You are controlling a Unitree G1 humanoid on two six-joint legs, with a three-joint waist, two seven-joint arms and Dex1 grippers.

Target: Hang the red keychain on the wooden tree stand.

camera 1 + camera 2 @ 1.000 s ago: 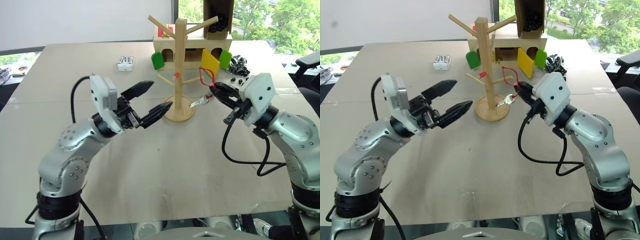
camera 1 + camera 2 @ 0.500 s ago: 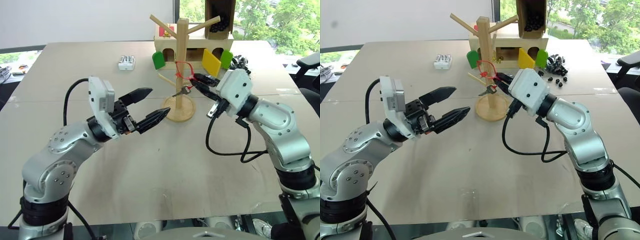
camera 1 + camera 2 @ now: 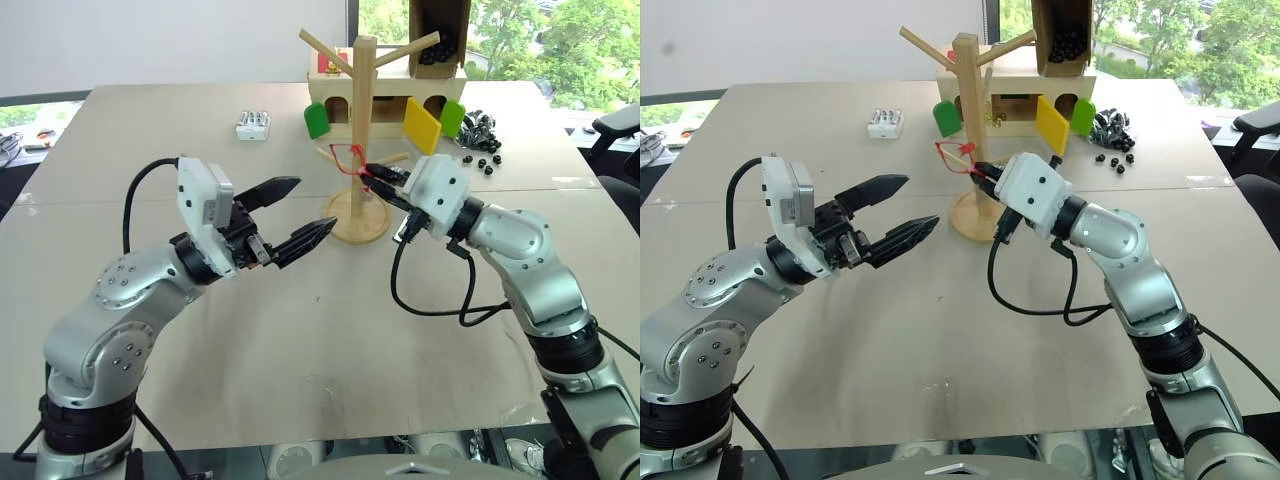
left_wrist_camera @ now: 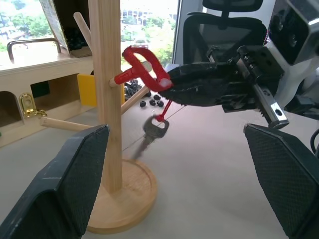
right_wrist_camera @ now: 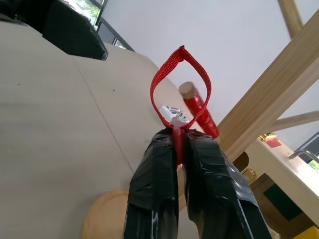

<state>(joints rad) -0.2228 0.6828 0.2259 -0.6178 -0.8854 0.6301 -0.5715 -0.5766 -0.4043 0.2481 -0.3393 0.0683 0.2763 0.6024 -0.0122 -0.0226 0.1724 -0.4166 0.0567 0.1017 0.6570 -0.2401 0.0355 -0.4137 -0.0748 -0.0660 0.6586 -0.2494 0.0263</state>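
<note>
The wooden tree stand (image 3: 361, 120) rises from its round base at the table's middle back. My right gripper (image 3: 373, 176) is shut on the red keychain (image 3: 347, 157), just in front of the post. The red loop (image 5: 181, 82) sits at the red-taped tip of a low peg (image 5: 198, 111); I cannot tell whether it is threaded over it. The silver key (image 4: 151, 129) dangles below the black fingers (image 4: 209, 89). My left gripper (image 3: 314, 204) hangs open and empty to the left of the base, pointing at the stand.
Behind the stand is a wooden box house (image 3: 385, 103) with green and yellow flaps and a dark box on top. A white pack (image 3: 253, 125) lies at the back left. Small black pieces (image 3: 480, 138) are scattered at the back right.
My right gripper has carried the keychain leftwards, from right of the stand to the front of the post, and the loop now meets the low peg. The left gripper kept its place.
</note>
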